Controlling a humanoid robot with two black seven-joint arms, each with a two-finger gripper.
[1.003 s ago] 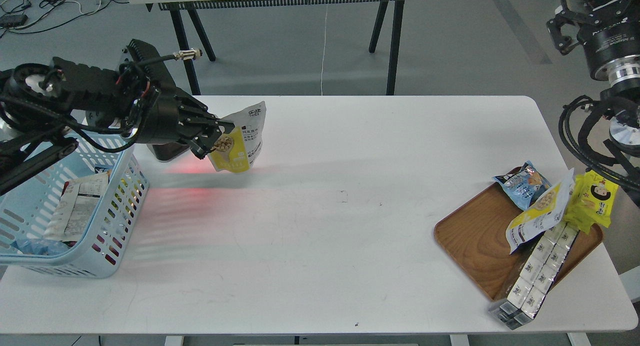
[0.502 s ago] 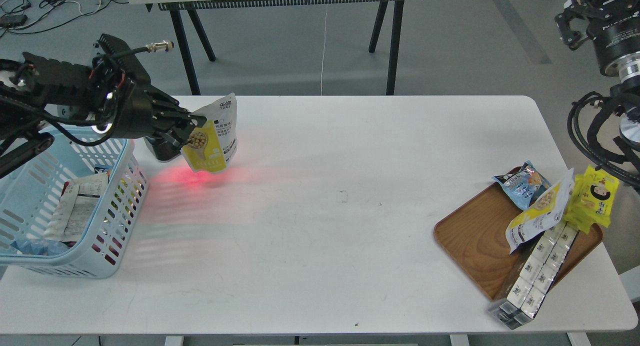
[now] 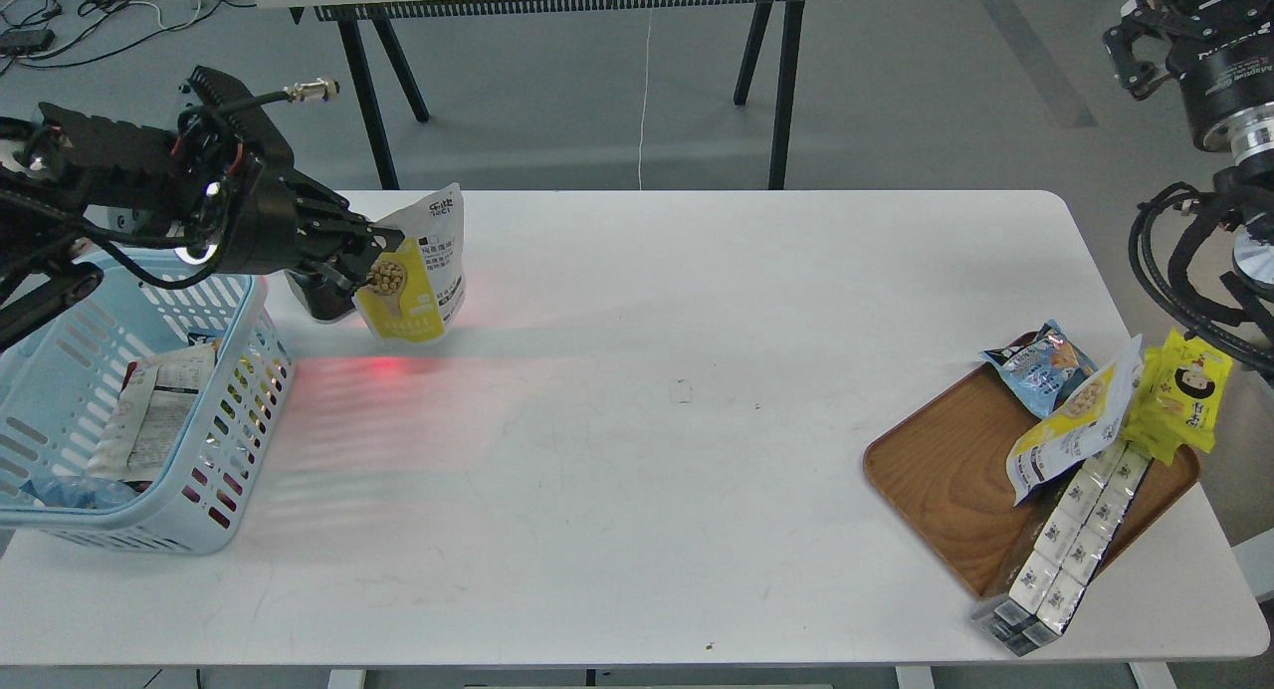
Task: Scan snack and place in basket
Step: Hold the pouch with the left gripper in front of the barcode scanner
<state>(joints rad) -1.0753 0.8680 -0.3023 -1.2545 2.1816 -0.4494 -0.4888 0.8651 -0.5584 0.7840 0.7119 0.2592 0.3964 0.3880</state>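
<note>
Your left gripper (image 3: 376,268) jaws pinch only the snack (image 3: 418,270) pouch's left edge, so it could slip before clearing the basket (image 3: 235,425) rim below-left

Basket (image 3: 224,515) left, tray (image 3: 941,490) right, on table (image 3: 637,530).

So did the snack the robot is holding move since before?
Yes. The snack, gripped by the left gripper, went left along the white table, closer to the basket.
</note>
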